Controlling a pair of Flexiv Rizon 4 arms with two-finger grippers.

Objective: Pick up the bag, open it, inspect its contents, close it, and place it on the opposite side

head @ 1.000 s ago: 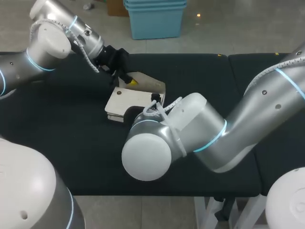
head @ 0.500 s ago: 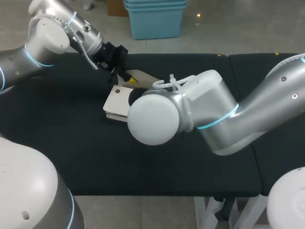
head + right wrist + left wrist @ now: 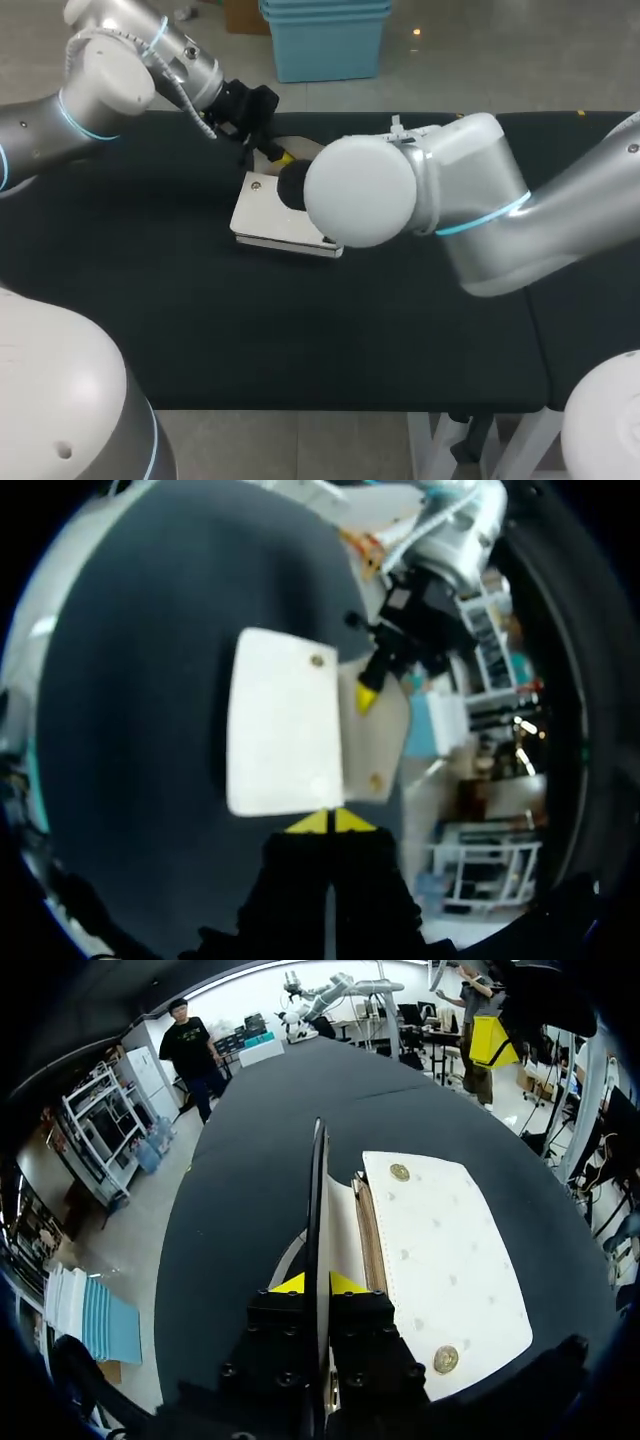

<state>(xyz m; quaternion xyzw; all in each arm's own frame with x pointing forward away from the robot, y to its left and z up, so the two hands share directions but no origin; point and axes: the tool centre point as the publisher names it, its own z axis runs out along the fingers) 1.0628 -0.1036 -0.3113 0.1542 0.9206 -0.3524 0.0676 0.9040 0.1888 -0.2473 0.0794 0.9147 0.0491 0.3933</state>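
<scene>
A flat white bag [image 3: 272,215] with brass studs is held up over the black table [image 3: 150,300]; it also shows in the left wrist view [image 3: 440,1260] and the right wrist view [image 3: 280,720]. My left gripper [image 3: 272,152] [image 3: 318,1282] is shut on the bag's opened flap [image 3: 378,735], holding it up on edge behind the body. My right gripper [image 3: 330,822] is shut with nothing between its tips and hangs above the bag's near edge. One of its yellow fingertips [image 3: 487,1040] shows high over the bag's far end. In the head view it is hidden behind my right arm.
My right arm's bulky elbow [image 3: 365,190] hangs over the bag's right part in the head view. The black padded table stretches wide on both sides, with a seam [image 3: 535,330] toward the right.
My right gripper went from open to shut, and the right arm rose and swung back to the right. The bag and left gripper shifted slightly right.
</scene>
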